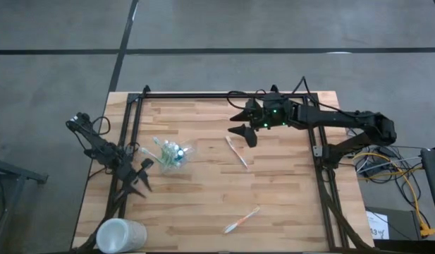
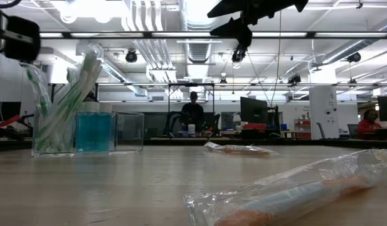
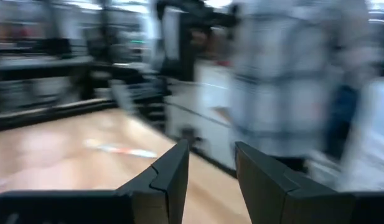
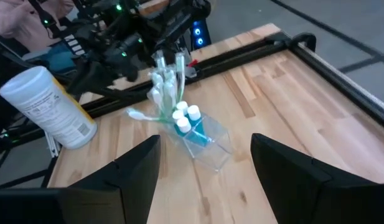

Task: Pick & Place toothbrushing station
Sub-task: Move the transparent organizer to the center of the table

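The toothbrushing station is a small clear holder standing on its base left of the table's middle. Green and white toothbrushes stick up out of it and small blue tubes sit inside; it also shows in the low view and the right wrist view. My right gripper hangs open above the table's far middle, to the right of the station, with nothing between its fingers. My left gripper stands open and bare at the left edge, just near and left of the station.
One wrapped toothbrush lies near the table's middle, another near the front edge. A large white tub stands at the near left corner. A black frame runs along the far and side edges. People show beyond the table.
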### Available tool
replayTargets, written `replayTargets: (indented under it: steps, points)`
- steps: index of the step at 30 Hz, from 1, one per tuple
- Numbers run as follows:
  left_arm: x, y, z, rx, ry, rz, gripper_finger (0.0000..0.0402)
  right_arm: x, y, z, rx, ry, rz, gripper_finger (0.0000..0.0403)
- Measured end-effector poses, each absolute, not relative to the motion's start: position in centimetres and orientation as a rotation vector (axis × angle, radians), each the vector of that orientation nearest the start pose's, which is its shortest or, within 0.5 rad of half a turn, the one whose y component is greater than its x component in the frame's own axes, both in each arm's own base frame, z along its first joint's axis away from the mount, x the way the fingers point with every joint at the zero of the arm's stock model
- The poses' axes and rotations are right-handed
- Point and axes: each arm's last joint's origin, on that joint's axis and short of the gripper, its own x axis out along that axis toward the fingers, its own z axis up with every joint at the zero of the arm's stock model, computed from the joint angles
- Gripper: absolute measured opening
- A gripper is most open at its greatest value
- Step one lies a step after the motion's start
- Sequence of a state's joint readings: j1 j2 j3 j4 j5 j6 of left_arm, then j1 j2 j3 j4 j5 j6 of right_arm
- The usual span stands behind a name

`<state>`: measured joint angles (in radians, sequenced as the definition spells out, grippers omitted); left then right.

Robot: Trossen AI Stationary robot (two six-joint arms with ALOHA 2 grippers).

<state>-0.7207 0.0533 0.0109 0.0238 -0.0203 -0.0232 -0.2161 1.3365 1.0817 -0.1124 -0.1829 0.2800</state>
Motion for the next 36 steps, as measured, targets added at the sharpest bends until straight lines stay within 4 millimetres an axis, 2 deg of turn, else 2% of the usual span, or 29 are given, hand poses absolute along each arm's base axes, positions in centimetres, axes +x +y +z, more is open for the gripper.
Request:
replayTargets:
  steps: [4, 8, 10, 16, 20, 23, 27, 29, 33, 36]
  points:
    - [7.3, -6.9, 16.6, -0.018, 0.018, -0.864, 0.0136, 29.9, -6.0, 31.8, 0.362, 0.369, -0.087, 0.0244]
    - [7.2, -6.9, 16.6, -0.015, 0.015, -0.878, 0.0136, 30.1, -6.1, 32.4, 0.351, 0.353, -0.084, 0.0244]
    - [7.3, -6.9, 16.8, 0.076, -0.039, -0.840, 0.0136, 30.1, -6.2, 32.6, 0.350, 0.347, -0.088, 0.0244]
    - [7.3, -6.3, 19.6, 0.315, -0.433, -0.613, 0.0136, 30.2, -6.2, 33.3, 0.346, 0.329, -0.086, 0.0244]
    - [7.0, -5.8, 20.9, 0.311, -0.563, -0.495, 0.0136, 30.2, -6.2, 33.1, 0.335, 0.334, -0.086, 0.0244]
    - [7.0, -5.0, 21.6, 0.152, -0.534, -0.314, 0.0136, 30.1, -6.2, 32.7, 0.346, 0.352, -0.091, 0.0244]
    - [7.1, -3.4, 22.4, -0.389, -0.371, 0.097, 0.0136, 30.1, -6.2, 32.4, 0.347, 0.359, -0.092, 0.0244]
    - [7.1, -3.1, 22.4, -0.411, -0.289, 0.238, 0.0136, 30.1, -6.2, 32.3, 0.346, 0.363, -0.092, 0.0244]
    - [6.6, -2.7, 24.5, -0.379, -0.274, 0.195, 0.0136, 30.1, -6.2, 32.2, 0.342, 0.366, -0.091, 0.0244]
    - [5.8, -2.5, 26.6, -0.339, -0.233, 0.023, 0.0136, 30.1, -6.2, 32.1, 0.342, 0.368, -0.092, 0.0244]
